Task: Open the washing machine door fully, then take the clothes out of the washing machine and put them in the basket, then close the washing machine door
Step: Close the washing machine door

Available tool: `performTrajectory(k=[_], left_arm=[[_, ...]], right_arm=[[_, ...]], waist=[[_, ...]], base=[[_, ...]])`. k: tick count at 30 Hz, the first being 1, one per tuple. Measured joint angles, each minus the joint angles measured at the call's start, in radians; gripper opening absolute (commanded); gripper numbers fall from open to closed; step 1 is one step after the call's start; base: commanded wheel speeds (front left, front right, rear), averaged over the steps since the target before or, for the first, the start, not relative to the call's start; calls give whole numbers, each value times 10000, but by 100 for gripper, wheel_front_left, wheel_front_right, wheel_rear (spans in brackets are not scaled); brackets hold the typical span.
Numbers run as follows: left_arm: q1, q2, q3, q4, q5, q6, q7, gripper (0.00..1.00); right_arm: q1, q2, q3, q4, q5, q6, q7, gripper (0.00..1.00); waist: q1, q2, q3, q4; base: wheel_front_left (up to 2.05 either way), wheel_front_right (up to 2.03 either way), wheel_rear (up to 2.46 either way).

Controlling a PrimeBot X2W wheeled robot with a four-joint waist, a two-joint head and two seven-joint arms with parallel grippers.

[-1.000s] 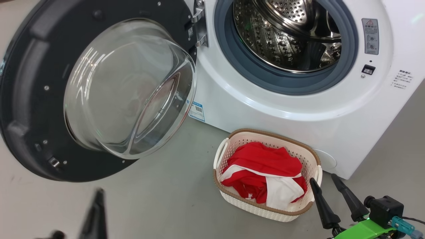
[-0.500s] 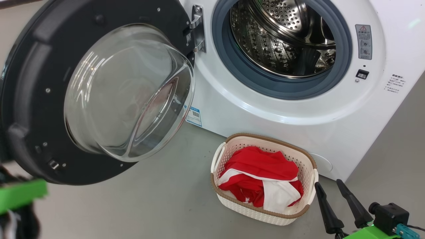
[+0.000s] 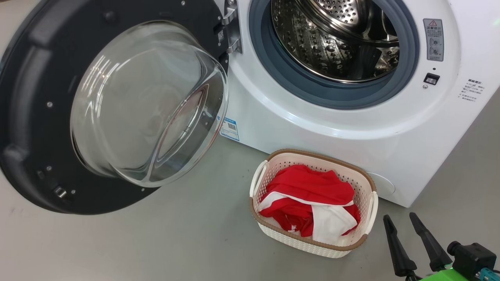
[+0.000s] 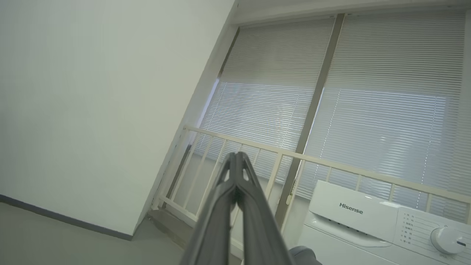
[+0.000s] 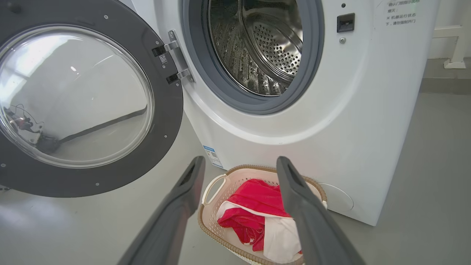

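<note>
The right gripper sits low at the right of the head view, its two long dark fingers pointing up and slightly left, jaws spread wide and empty, with the black camera block at the wrist just behind. The left gripper has its jaws pressed together tip to tip, holding nothing, and seems tilted upward, though its arm's pose is unclear.

Washing machine door and drum partly off-frame.
</note>
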Motion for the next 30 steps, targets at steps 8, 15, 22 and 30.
performTrajectory(k=[8,15,22,30], left_arm=[[-1458,453,-98,2920,-2150,0,1732,0],[-2237,895,-685,5083,-3118,0,4330,0],[-2283,997,-1471,6111,-3427,0,6301,0],[-2153,1020,-2084,5643,-4282,4,8128,0]], right_arm=[[35,-12,-130,-59,-29,0,0,100],[36,-50,-291,-151,-36,0,0,100],[38,-54,-318,-215,-75,0,0,100],[37,-82,-320,-215,-75,0,0,100]], waist=[[0,0,135,9],[0,0,286,22],[0,0,432,38],[0,0,446,-5]], base=[[0,0,0],[0,0,0],[0,0,0],[0,0,0]])
